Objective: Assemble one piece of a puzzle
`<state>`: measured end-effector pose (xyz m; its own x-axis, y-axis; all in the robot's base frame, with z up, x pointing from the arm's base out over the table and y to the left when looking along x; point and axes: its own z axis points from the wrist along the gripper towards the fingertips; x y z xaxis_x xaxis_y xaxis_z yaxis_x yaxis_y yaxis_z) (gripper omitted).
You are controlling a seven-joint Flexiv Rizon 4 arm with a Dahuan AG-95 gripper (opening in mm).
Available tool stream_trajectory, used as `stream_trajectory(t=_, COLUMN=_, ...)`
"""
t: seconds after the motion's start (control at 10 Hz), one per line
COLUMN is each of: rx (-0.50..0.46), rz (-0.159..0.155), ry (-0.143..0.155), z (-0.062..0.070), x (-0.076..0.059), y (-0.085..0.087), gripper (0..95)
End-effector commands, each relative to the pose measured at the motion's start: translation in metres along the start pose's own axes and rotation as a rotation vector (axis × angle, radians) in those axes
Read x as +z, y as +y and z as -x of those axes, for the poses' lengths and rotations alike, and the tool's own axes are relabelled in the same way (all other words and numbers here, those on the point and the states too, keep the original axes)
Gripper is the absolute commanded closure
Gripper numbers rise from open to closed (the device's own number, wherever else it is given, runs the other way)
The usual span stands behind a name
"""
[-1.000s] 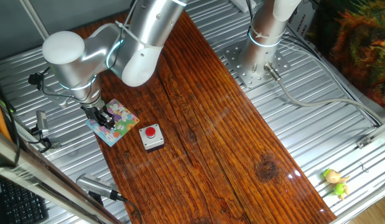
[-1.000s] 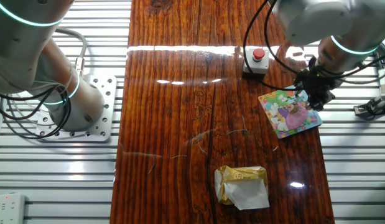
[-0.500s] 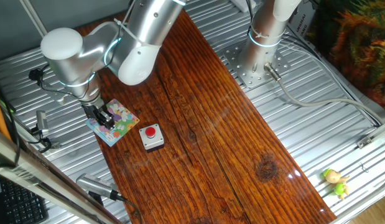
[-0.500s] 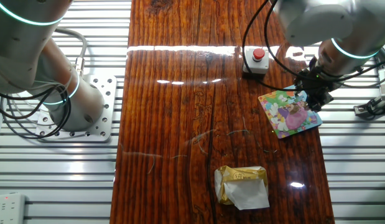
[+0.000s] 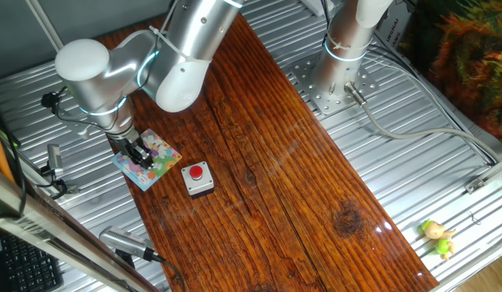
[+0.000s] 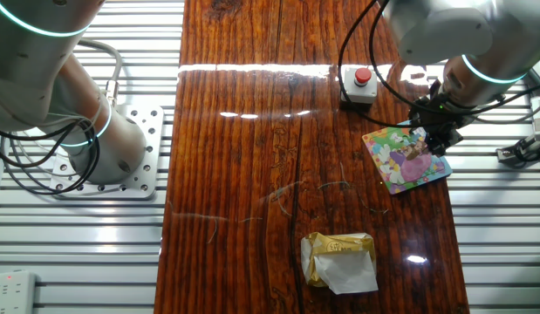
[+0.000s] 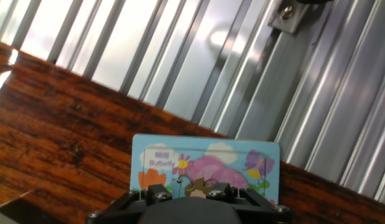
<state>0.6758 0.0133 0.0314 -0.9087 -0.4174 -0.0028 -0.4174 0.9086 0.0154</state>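
At the near edge of the dark wooden board tabletop (image 6: pixel 278 131), beside ribbed metal decking: the puzzle, a small flat square board with a pastel cartoon picture and light-blue edge (image 6: pixel 399 161) (image 5: pixel 157 161) (image 7: pixel 180 155), lying flat. The black two-finger gripper (image 5: pixel 136 153) (image 6: pixel 429 139) stands low over its middle; fingertips hidden behind the hand body in the hand view and too small in both fixed views, so whether the jaws are apart or together cannot be told. The tiny whitish puzzle piece cannot be made out anywhere. Nearby: small grey box with red round button (image 5: pixel 198 178) (image 6: pixel 359 85), just beside the board. Well apart: crumpled gold-and-white wrapper (image 6: pixel 339 260); small yellow-green toy (image 5: pixel 438 236) on the decking.
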Motion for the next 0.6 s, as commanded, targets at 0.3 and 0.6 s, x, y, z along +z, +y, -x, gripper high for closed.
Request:
stream_trajectory(t=0.3, rx=-0.037, rz=0.009, ry=0.018, z=0.0001, x=0.0007, y=0.0009, gripper=95.0)
stream_trajectory(t=0.6, rx=-0.053, rz=0.007, ry=0.03, z=-0.0002, x=0.0012, y=0.0011, gripper=95.0)
